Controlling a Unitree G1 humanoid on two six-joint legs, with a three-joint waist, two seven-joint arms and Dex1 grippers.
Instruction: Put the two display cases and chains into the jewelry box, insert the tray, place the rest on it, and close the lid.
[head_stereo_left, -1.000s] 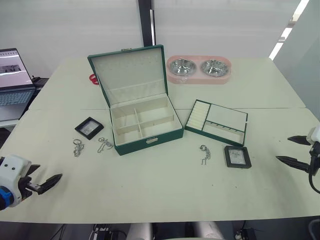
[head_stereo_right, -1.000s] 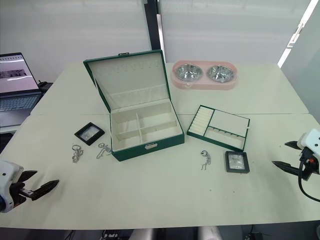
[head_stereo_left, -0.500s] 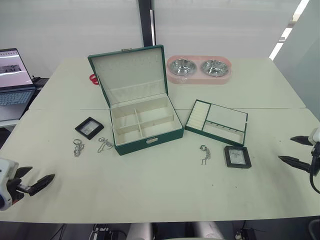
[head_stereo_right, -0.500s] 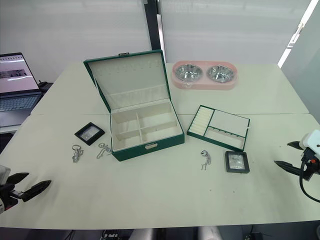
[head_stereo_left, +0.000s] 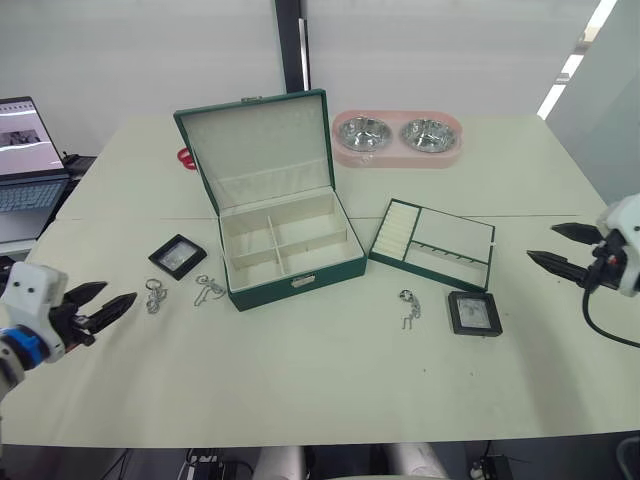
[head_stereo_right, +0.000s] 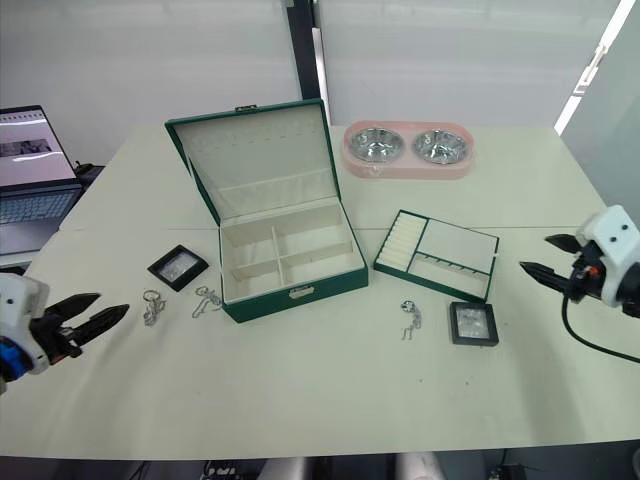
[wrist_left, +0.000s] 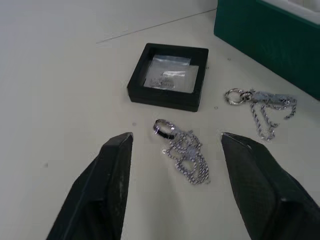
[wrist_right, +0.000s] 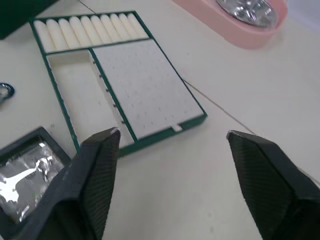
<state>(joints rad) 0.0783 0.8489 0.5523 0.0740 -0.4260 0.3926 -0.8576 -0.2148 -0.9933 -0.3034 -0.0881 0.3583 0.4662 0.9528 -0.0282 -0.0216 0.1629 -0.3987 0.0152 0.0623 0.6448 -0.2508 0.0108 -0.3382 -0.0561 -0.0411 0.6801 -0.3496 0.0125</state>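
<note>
The dark green jewelry box stands mid-table with its lid raised and its cream compartments bare. To its right lies the tray. One display case rests left of the box, the other in front of the tray. Two chains lie left of the box, and a third lies right of it. My left gripper is open near the table's left edge, pointing at the nearest chain and case. My right gripper is open, right of the tray.
A pink double pet bowl sits behind the box at the back. A laptop stands off the table's far left. A small red object peeks out behind the lid. A seam crosses the table top.
My left gripper has come forward from the near left corner toward the chains. My right gripper has risen and moved in toward the tray. Both stay open.
</note>
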